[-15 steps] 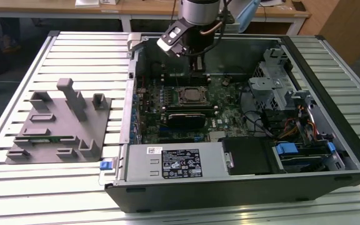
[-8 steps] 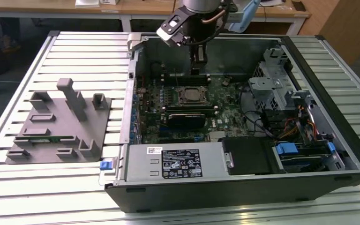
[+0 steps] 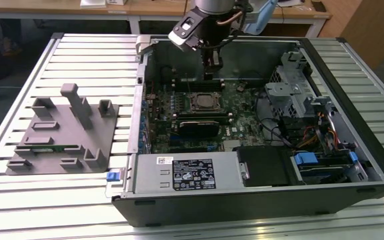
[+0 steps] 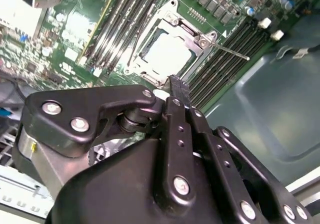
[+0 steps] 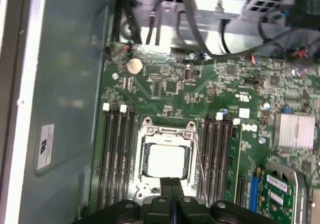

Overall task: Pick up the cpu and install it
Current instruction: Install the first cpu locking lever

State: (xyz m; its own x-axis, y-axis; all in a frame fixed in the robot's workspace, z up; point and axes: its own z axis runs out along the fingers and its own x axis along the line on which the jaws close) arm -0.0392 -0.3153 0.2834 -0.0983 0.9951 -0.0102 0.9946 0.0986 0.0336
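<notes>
Slatted metal table carries everything. On it, toward the exterior view's right, the open black computer case lies on its side; toward the exterior view's left sits the grey plastic tray with its upright pegs.

Inside the case: power supply along the near edge, with a white-and-black printed label on top, text too small for me to make out. Green motherboard beyond it. A white sticker sits on the bare case wall beside the board; its print is not legible to me.

Socket frame sits between two banks of memory slots. A thin metal lever slants off one corner.

The cpu lies in that socket, pale silver top up, visible in both wrist views.

The gripper hangs over the back of the board, right by the socket. Its jaws are pressed together with nothing between them. I can't tell whether the tips touch the socket edge.
</notes>
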